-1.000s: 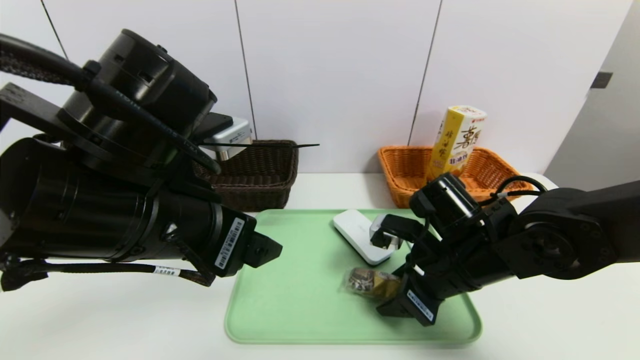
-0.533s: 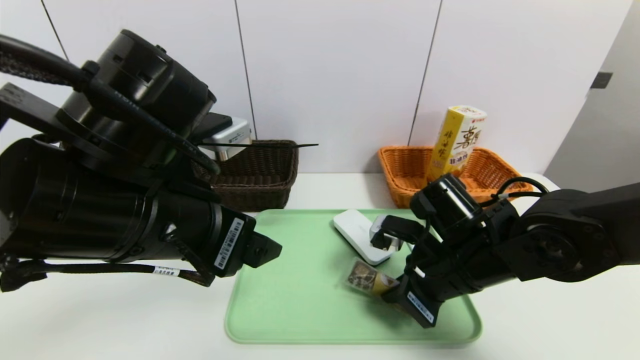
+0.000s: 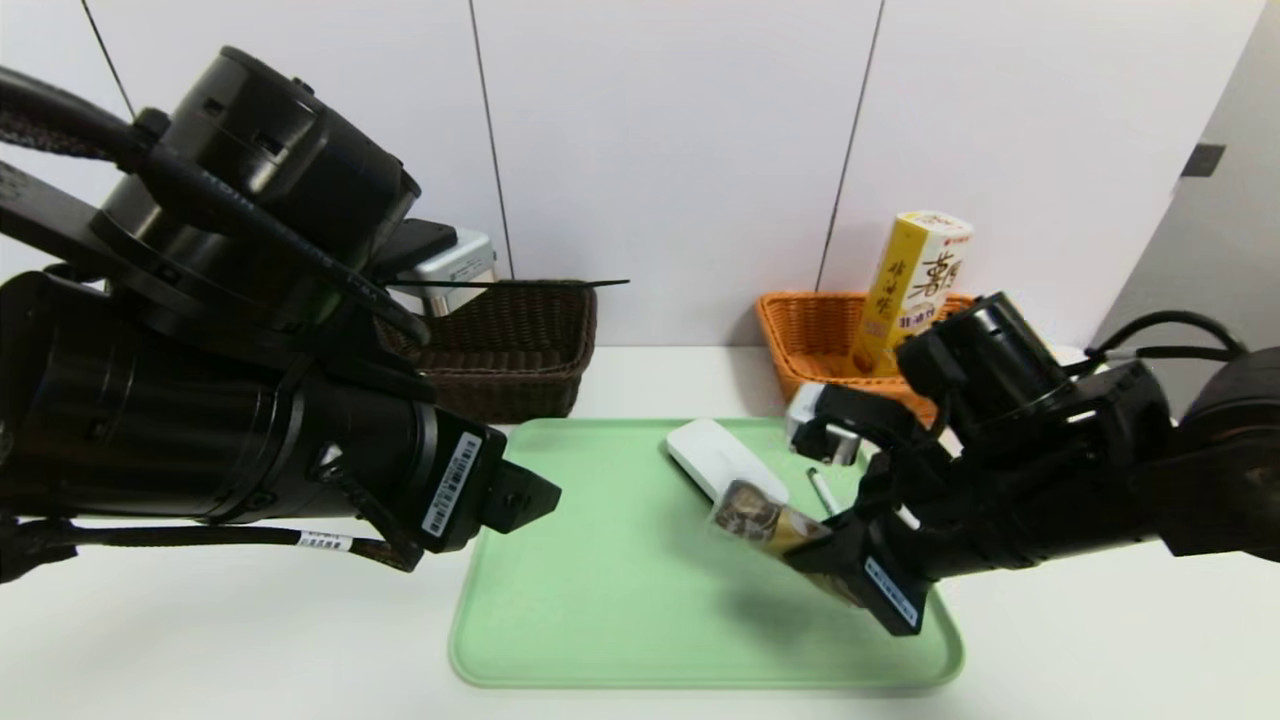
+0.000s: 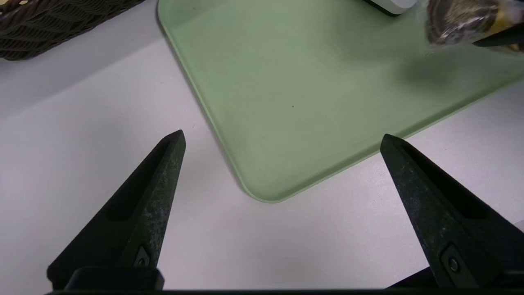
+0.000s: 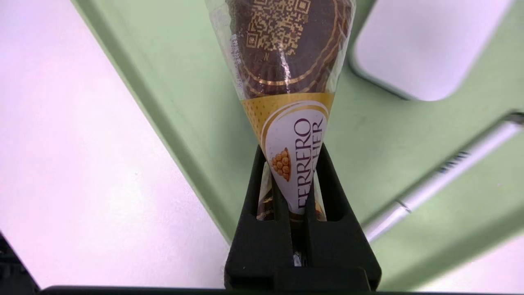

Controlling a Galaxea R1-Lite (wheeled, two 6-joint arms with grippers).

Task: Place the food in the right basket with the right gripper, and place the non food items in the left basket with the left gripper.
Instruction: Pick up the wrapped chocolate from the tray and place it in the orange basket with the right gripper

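Note:
My right gripper [image 3: 835, 560] [image 5: 290, 157] is shut on the narrow end of a wrapped Ferrero cone snack [image 3: 762, 520] [image 5: 286, 82], holding it lifted above the green tray [image 3: 600, 600]. On the tray lie a white flat device [image 3: 715, 460] [image 5: 425, 45] and a white pen [image 3: 823, 490] [image 5: 450, 168]. The orange right basket [image 3: 810, 345] stands at the back with a yellow carton [image 3: 915, 280] in it. The dark brown left basket [image 3: 520, 350] stands at the back left. My left gripper [image 4: 282, 141] hangs open over the table at the tray's near-left corner [image 4: 262, 196], holding nothing.
The left arm's big black body [image 3: 200, 400] fills the left of the head view and hides part of the brown basket. A white wall runs close behind both baskets. White tabletop [image 3: 250, 650] surrounds the tray.
The right gripper closed on the cone snack where it lay on the tray, then lifted it. The pen came into sight. The left arm barely moved.

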